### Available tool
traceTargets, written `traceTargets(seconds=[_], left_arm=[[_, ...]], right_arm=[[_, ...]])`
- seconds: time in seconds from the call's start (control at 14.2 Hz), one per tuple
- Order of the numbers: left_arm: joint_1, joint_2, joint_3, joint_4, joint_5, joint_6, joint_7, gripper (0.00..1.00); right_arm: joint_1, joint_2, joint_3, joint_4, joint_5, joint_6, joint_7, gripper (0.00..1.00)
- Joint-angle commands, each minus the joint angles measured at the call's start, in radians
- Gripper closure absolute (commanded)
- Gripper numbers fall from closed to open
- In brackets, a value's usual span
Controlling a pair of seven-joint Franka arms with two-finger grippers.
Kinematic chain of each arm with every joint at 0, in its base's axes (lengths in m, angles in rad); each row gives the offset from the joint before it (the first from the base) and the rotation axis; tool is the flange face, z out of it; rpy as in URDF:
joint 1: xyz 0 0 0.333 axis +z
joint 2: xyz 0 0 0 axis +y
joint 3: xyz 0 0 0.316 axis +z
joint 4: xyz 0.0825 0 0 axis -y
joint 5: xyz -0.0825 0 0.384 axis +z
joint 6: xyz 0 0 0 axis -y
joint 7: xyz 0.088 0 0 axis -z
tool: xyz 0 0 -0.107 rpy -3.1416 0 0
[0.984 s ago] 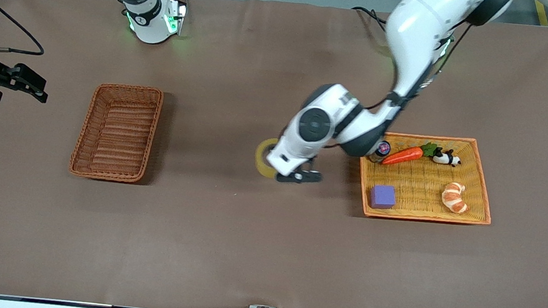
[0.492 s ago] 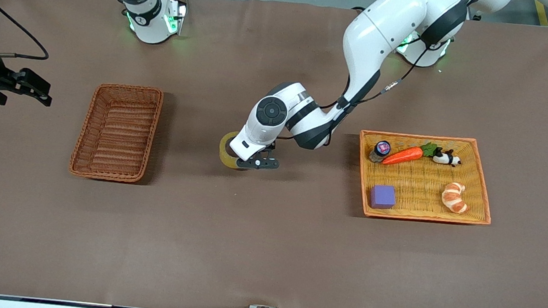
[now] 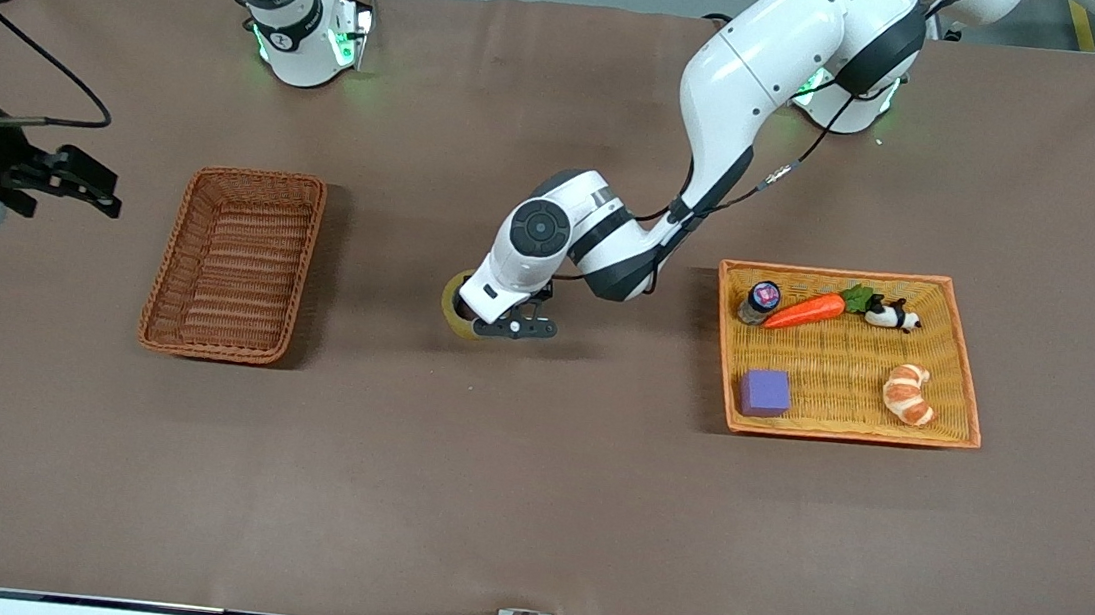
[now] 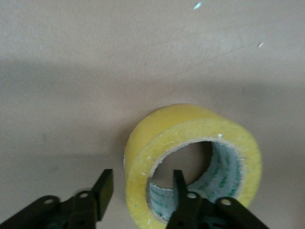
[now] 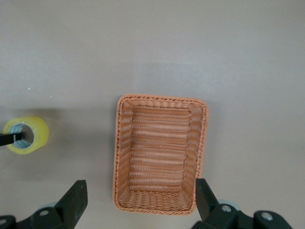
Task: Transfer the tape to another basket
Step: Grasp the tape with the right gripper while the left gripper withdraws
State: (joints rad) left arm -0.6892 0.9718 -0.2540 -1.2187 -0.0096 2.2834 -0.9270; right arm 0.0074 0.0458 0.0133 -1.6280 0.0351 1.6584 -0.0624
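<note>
The tape [image 3: 455, 301] is a yellowish roll on the brown table between the two baskets; it also shows in the left wrist view [image 4: 143, 148] and the right wrist view [image 5: 39, 135]. My left gripper [image 3: 486, 322] is low over it and open. One finger [image 4: 180, 183] is inside the core and the other [image 4: 106, 188] is outside, with a gap to the wall on both sides. The reddish-brown wicker basket [image 3: 173, 251] stands empty toward the right arm's end. My right gripper [image 3: 97, 187] is open and high over the table beside that basket [image 5: 123, 157].
A wide orange-yellow woven tray [image 3: 964, 383] stands toward the left arm's end. It holds a carrot [image 3: 806, 310], a small panda toy [image 3: 893, 316], a croissant [image 3: 907, 393], a purple cube [image 3: 764, 392] and a small jar [image 3: 761, 298].
My left arm swung the tape from beside the tray toward the brown basket, then came lower, and its fingers now stand off the tape's wall. My right gripper drifted slightly toward the basket.
</note>
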Motion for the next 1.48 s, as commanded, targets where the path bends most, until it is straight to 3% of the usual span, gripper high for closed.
traceTargets(seconds=[0.0, 0.21, 0.42, 0.56, 0.77, 0.98, 1.12, 1.26, 1.41], left_arm=[[0.029, -0.083, 0.007, -0.024, 0.017, -0.082, -0.024, 0.0], [0.103, -0.206, 0.009, -0.065, 0.02, -0.247, 0.017, 0.0], [0.222, -0.333, 0.007, -0.131, 0.025, -0.366, 0.083, 0.0], [0.307, -0.445, 0.005, -0.239, 0.026, -0.377, 0.166, 0.0], [0.433, -0.629, 0.005, -0.411, 0.026, -0.377, 0.295, 0.0], [0.571, -0.773, -0.001, -0.488, 0.026, -0.386, 0.42, 0.0], [0.637, -0.855, -0.002, -0.496, 0.026, -0.416, 0.479, 0.0], [0.666, -0.919, -0.001, -0.495, 0.025, -0.475, 0.546, 0.0], [0.688, -0.973, 0.002, -0.495, 0.023, -0.508, 0.615, 0.0]], right_arm=[[0.045, 0.038, 0.007, -0.061, 0.028, 0.081, 0.018, 0.0], [0.066, 0.068, 0.071, -0.195, 0.042, 0.242, 0.082, 0.0], [0.069, 0.068, 0.216, -0.341, 0.042, 0.421, 0.241, 0.0], [0.089, 0.11, 0.296, -0.401, 0.026, 0.522, 0.358, 0.0], [0.138, 0.235, 0.339, -0.429, 0.009, 0.697, 0.513, 0.0], [0.204, 0.344, 0.349, -0.426, -0.015, 0.799, 0.679, 0.0], [0.198, 0.394, 0.366, -0.417, -0.105, 0.814, 0.737, 0.0], [0.204, 0.414, 0.378, -0.412, -0.124, 0.822, 0.801, 0.0], [0.203, 0.501, 0.402, -0.365, -0.156, 0.845, 0.849, 0.0]])
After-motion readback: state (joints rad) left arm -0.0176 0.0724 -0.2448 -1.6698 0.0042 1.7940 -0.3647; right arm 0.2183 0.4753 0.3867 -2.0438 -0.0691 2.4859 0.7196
